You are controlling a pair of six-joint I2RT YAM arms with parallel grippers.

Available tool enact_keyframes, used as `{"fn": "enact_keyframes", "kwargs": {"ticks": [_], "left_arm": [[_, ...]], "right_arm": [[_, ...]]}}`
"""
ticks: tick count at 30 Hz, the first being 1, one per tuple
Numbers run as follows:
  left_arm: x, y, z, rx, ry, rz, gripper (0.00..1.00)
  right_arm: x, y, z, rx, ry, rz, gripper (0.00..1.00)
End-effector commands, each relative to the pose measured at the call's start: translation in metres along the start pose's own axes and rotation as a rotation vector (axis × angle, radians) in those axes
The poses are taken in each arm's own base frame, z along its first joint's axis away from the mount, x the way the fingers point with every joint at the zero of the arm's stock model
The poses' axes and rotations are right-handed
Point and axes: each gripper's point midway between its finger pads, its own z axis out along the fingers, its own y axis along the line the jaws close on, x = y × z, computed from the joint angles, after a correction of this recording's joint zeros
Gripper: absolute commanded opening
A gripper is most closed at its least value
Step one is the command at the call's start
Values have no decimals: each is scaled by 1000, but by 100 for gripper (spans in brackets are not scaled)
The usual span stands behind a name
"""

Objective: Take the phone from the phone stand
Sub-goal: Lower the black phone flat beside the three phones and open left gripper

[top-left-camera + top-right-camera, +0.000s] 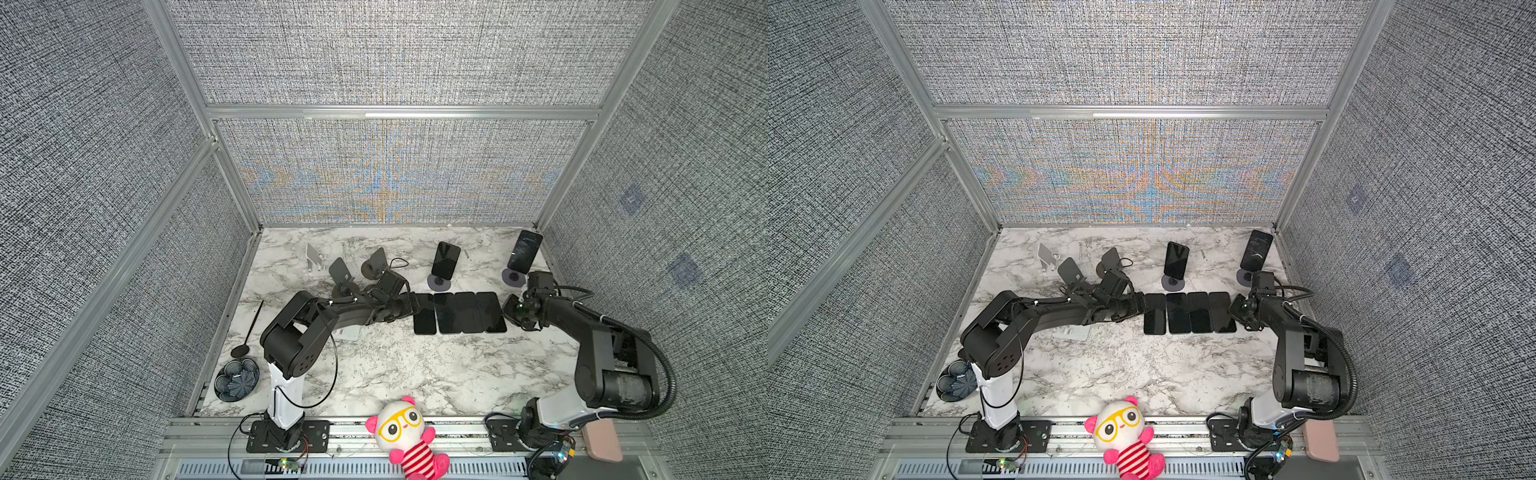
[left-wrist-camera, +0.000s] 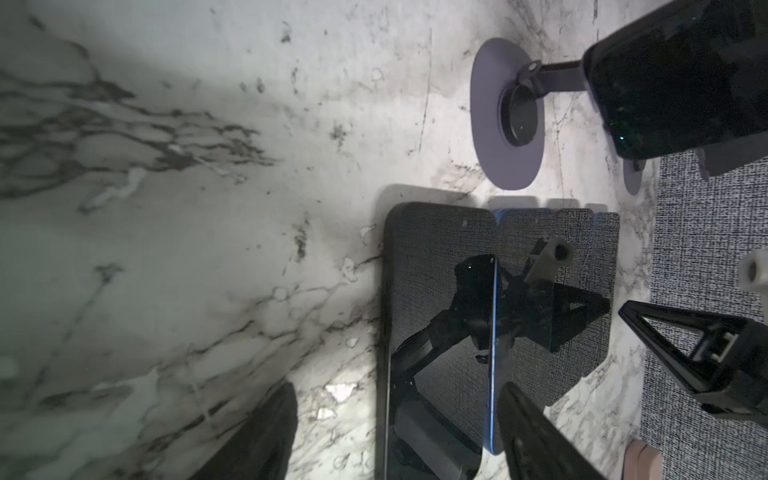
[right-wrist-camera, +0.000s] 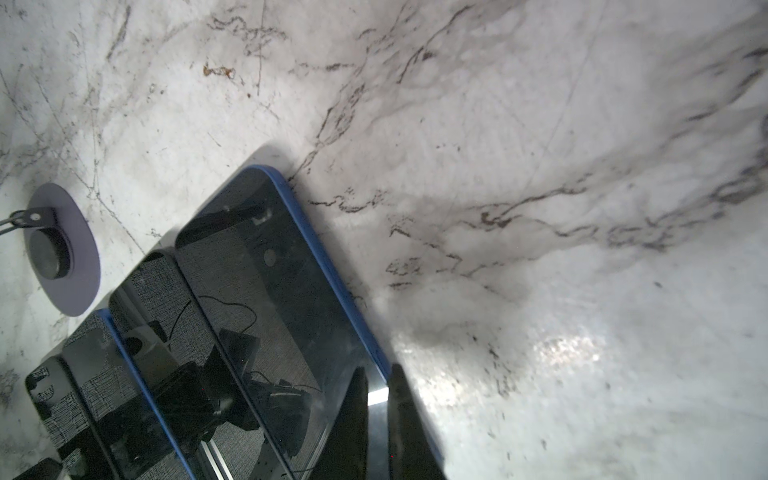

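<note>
Two dark phones lean upright on round-based stands at the back: one phone (image 1: 445,258) on its phone stand (image 1: 439,283) at the middle, another phone (image 1: 524,250) on a stand (image 1: 513,277) at the far right. Several phones lie flat in a row mid-table. My left gripper (image 1: 415,309) is open, its fingers (image 2: 266,436) on either side of the leftmost flat phone (image 2: 436,332), which rests on the marble. My right gripper (image 1: 510,309) is shut, its tips (image 3: 378,399) over the blue edge of the rightmost flat phone (image 3: 282,299).
Three empty stands stand at the back left: a white one (image 1: 313,255) and two dark ones (image 1: 341,270) (image 1: 376,262). A dark bowl (image 1: 237,380) and black spoon (image 1: 249,332) lie at the left edge. A plush toy (image 1: 405,436) sits on the front rail.
</note>
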Motion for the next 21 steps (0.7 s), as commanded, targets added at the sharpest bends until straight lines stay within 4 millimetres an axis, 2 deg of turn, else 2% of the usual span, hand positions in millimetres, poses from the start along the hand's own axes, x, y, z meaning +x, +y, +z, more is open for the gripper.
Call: {"fn": "enact_keyframes", "kwargs": {"ticks": [1, 8, 15, 21], "left_arm": [[32, 11, 1, -42, 110, -29, 73], [50, -5, 13, 36, 148, -77, 70], [47, -6, 13, 26, 134, -66, 70], [42, -3, 5, -4, 110, -32, 72]], "right_arm": [[1, 1, -1, -6, 8, -8, 11], [1, 3, -1, -13, 8, -14, 12], [1, 3, -3, -18, 7, -14, 12], [-2, 9, -14, -40, -15, -27, 12]]}}
